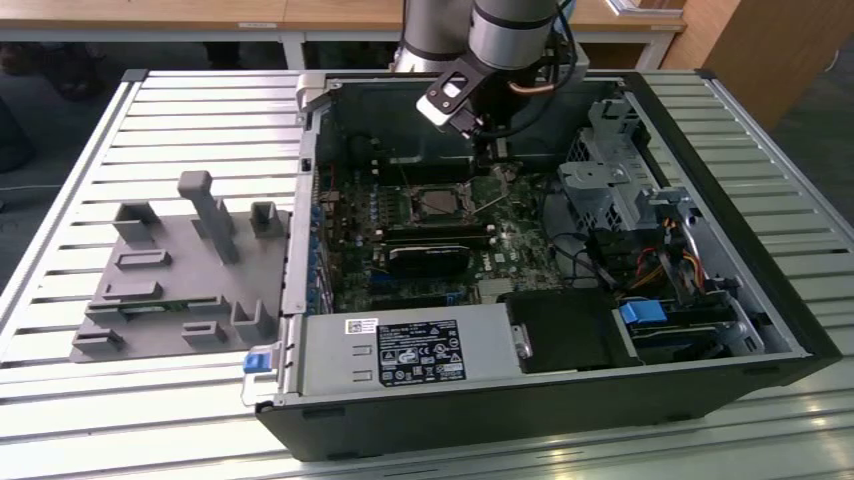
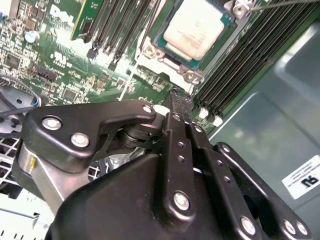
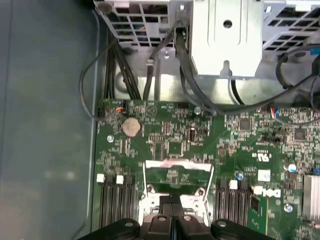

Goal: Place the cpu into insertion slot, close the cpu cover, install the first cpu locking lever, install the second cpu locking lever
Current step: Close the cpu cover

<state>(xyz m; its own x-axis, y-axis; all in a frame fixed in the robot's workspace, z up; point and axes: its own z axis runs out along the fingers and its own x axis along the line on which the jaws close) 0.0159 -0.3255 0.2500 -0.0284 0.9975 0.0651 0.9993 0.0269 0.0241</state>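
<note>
The black two-fingered gripper (image 2: 180,100) had its fingers pressed together with nothing pinched between them. Its tip was low over the green circuit board (image 2: 65,60), just beside the socket's near edge.

Right by that tip, in the first wrist view, the thin silver metal cpu cover (image 3: 176,164) with its square window seemed to stand raised. Bare board showed through the window, so I judged the closing step not yet done.

Beyond the tip, the small flat square cpu (image 2: 197,26) with its pale silver face lay flat inside the square, silver-rimmed insertion slot (image 2: 161,59), so the first step looked complete.

Farther off, a thin silver wire locking lever (image 2: 280,5) ran free past the socket's corner, apparently unlatched. I could not make out the other lever. Both lever steps seemed left to do.
</note>
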